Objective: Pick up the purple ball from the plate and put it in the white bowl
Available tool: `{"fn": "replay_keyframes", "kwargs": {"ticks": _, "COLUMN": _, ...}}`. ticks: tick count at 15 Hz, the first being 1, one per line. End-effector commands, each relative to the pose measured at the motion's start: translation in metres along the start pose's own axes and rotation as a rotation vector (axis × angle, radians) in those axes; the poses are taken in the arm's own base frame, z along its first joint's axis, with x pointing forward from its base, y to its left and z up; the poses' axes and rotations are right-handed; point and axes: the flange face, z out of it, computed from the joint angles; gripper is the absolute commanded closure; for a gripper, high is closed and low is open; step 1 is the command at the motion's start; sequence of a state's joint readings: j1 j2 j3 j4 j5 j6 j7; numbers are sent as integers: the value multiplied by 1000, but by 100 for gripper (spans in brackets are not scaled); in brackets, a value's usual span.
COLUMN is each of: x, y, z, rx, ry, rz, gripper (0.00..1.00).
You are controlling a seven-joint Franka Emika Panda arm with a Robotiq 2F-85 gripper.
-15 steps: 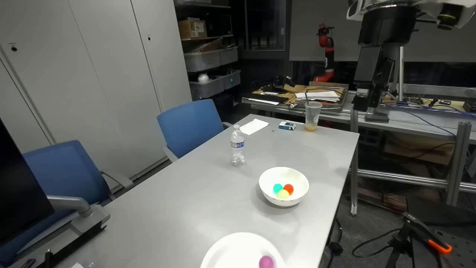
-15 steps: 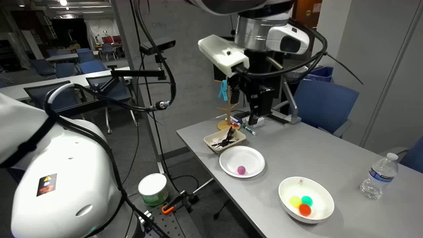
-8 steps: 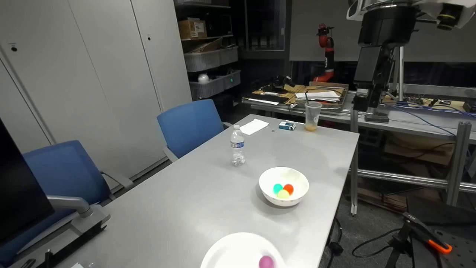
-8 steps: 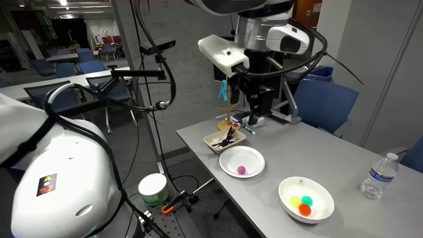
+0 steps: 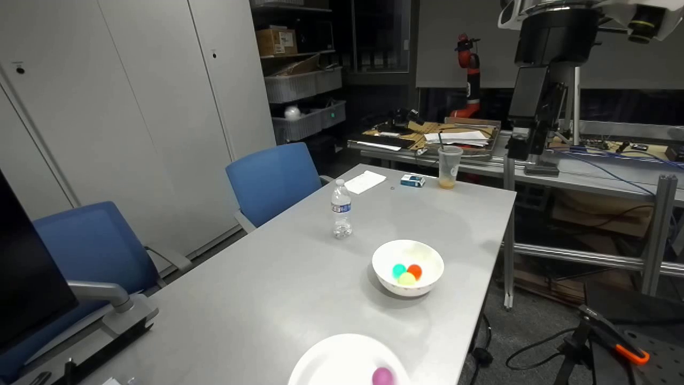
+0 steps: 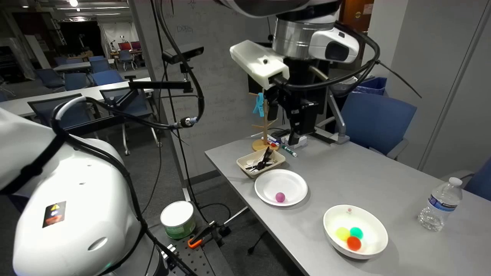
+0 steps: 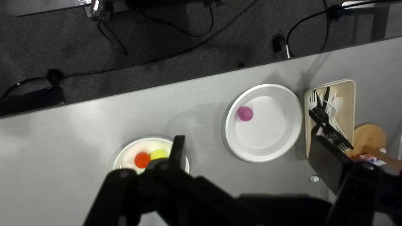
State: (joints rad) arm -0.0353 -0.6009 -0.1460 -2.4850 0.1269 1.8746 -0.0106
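Note:
The purple ball (image 6: 280,197) rests on the flat white plate (image 6: 285,179), near its rim. Ball (image 5: 382,376) and plate (image 5: 336,355) show at the bottom of an exterior view, the plate cut off. In the wrist view the ball (image 7: 245,113) lies at the left inside of the plate (image 7: 267,135). The white bowl (image 6: 355,255) stands apart from the plate and holds a red, a yellow and a green ball. In the wrist view a finger (image 7: 178,150) covers part of the bowl (image 7: 121,158). My gripper (image 7: 251,150) is open and empty, high above the table.
A beige cutlery tray (image 6: 249,168) stands beside the plate, with a wooden stand (image 6: 264,132) and markers (image 6: 289,150) behind it. A water bottle (image 6: 441,205) stands beyond the bowl. A plastic cup (image 5: 450,166) stands at the table's far end. The table edge (image 7: 176,84) runs near plate and bowl.

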Motion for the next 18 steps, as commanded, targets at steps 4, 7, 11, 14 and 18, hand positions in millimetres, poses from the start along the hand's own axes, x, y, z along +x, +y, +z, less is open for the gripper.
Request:
{"fn": "replay_keyframes", "kwargs": {"ticks": 4, "x": 0, "y": 0, "z": -1, "rx": 0, "ry": -1, "rz": 0, "gripper": 0}}
{"fn": "replay_keyframes", "kwargs": {"ticks": 7, "x": 0, "y": 0, "z": -1, "rx": 0, "ry": -1, "rz": 0, "gripper": 0}}
{"fn": "replay_keyframes", "kwargs": {"ticks": 11, "x": 0, "y": 0, "z": -1, "rx": 0, "ry": -1, "rz": 0, "gripper": 0}}
{"fn": "replay_keyframes", "kwargs": {"ticks": 14, "x": 0, "y": 0, "z": -1, "rx": 0, "ry": -1, "rz": 0, "gripper": 0}}
{"fn": "replay_keyframes", "kwargs": {"ticks": 18, "x": 47, "y": -58, "z": 25, "rx": -55, "ry": -20, "rz": -30, "gripper": 0}}
